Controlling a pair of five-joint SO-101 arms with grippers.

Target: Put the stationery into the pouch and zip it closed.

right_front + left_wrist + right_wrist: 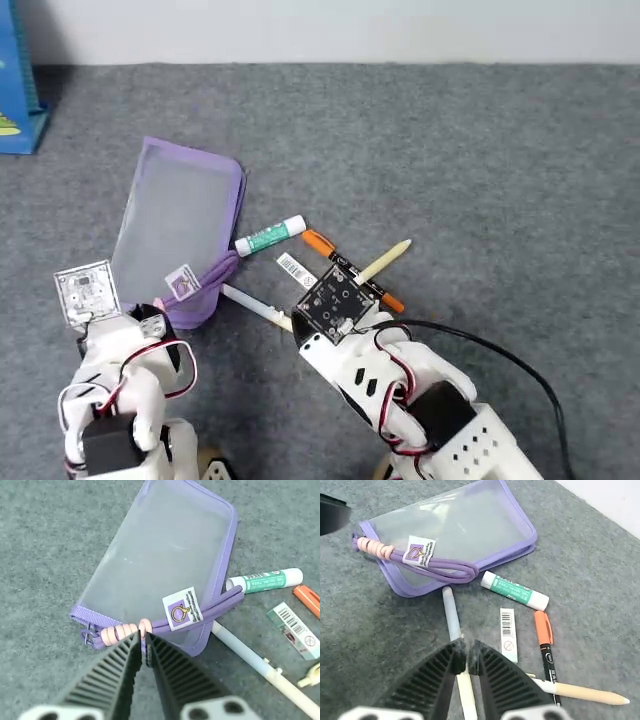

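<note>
Two arms sit at the near edge of a grey tabletop (480,160). Right pincer (466,655), jaws narrow, hovers above a white pen (451,612), not gripping it, likely the first item to load. Left pincer (143,639), jaws also narrow, meets the near edge of the purple pouch (165,545) beside its pink pull (120,631). Whether it grips is unclear, but it probably steadies the pouch. Just right of the pouch lie a glue stick (270,236), a barcoded strip (295,270), an orange marker (318,242) and a cream pencil (385,258), none yet inside. Far left stands a blue box (15,90).
</note>
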